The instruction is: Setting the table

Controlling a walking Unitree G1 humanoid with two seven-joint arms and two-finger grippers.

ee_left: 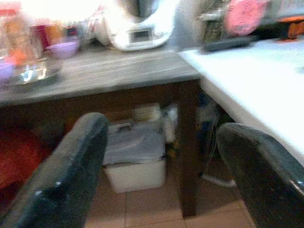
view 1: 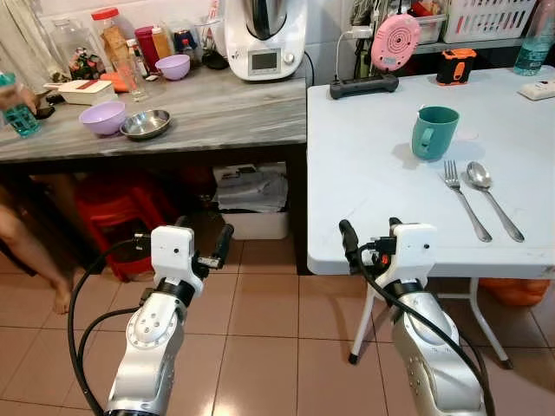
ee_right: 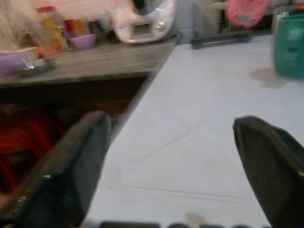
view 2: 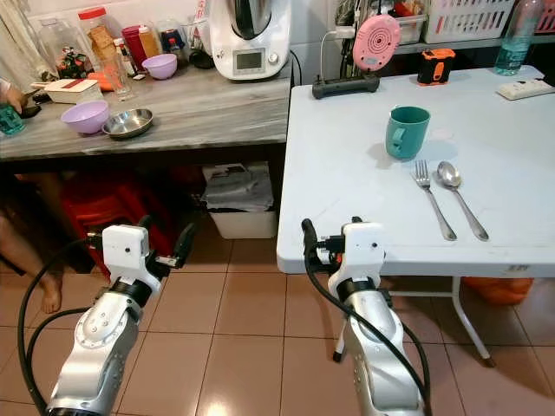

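The robot stands in front of a white table and a grey wooden counter that sit side by side. Both arms are held out low in front of it.

The left gripper hangs over the tiled floor, in front of the dark space under the counter. Its two black fingers are spread wide apart with nothing between them. In the left wrist view they frame a white bin under the counter.

The right gripper is at the near edge of the white table, close to its corner. Its fingers are wide apart too (nothing is in them). In the right wrist view the fingers point across the bare table top toward a green mug.

On the table, the green mug stands upright with its handle toward the robot's left. Just beside it, nearer the robot, a fork and a spoon lie side by side, the spoon on the right.

At the back of the table there is a black power strip, a pink round thing and an orange and black tape measure.

On the counter sit a purple bowl, a shiny metal bowl touching it, another purple bowl further back, and a white kitchen machine. A person's bare leg shows at the far left.
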